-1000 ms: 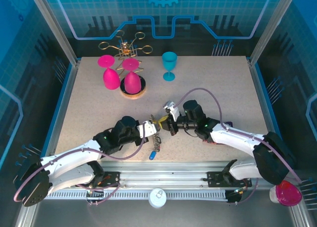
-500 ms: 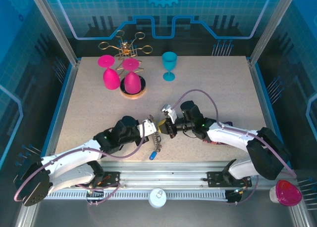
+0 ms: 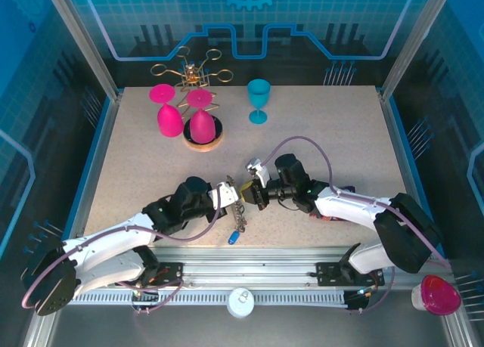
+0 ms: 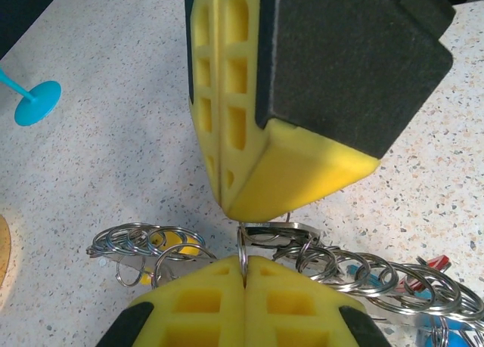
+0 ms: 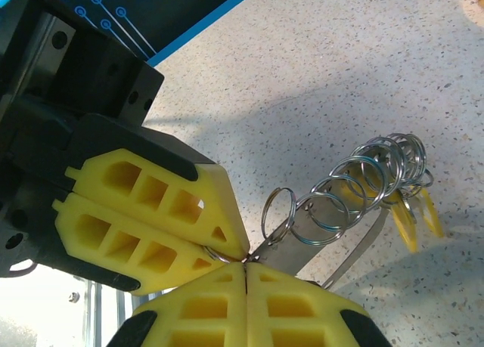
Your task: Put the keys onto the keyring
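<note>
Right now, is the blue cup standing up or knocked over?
Standing up. The blue cup rests on its round foot with its bowl on top, on the table.

High rear overview of table [image 3: 340, 135]; two close, opposed wrist views (shared: keyring [image 4: 355, 271]).

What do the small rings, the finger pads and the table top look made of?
Small rings: bright metal, probably steel; thin silvery wire loops with sharp glints.
Finger pads: matte yellow foam or soft rubber; moulded cut-out cells, no shine.
Table top: smooth laminate or stone-look composite; pale with fine dark flecks.
</note>
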